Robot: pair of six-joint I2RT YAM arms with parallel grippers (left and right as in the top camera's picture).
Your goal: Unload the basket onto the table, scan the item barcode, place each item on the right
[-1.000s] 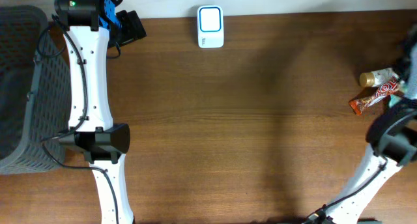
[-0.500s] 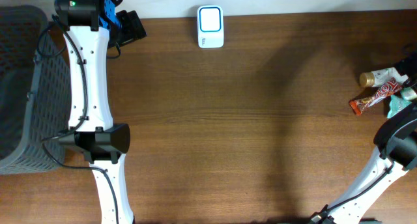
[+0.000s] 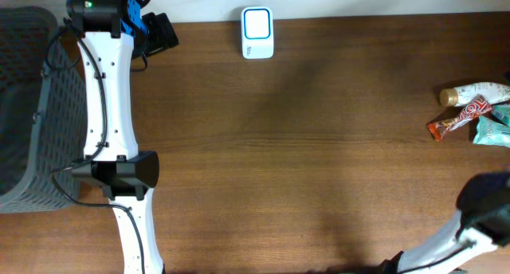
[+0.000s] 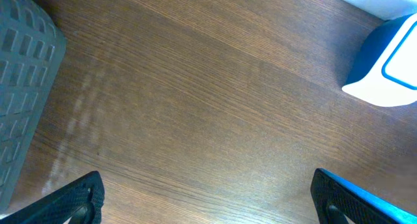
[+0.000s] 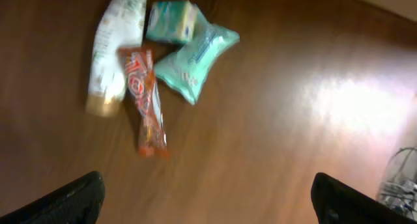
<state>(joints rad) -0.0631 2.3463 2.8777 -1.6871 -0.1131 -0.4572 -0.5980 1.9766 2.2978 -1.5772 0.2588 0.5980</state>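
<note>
Right pincer (image 5: 208,201) spread wide; snack bar (image 5: 146,107) red-orange, slim (blurred).

The right wrist view is smeared: print on the snack bar (image 5: 144,103), bottle (image 5: 114,55) and teal packets (image 5: 195,58) cannot be read. A clear object (image 5: 402,178) is cut by its right edge. Overhead, the basket (image 3: 24,107) runs off the left edge, and the right arm (image 3: 478,218) off the near right corner.

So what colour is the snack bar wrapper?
The snack bar wrapper is orange-red, clearest in the overhead view.
</note>
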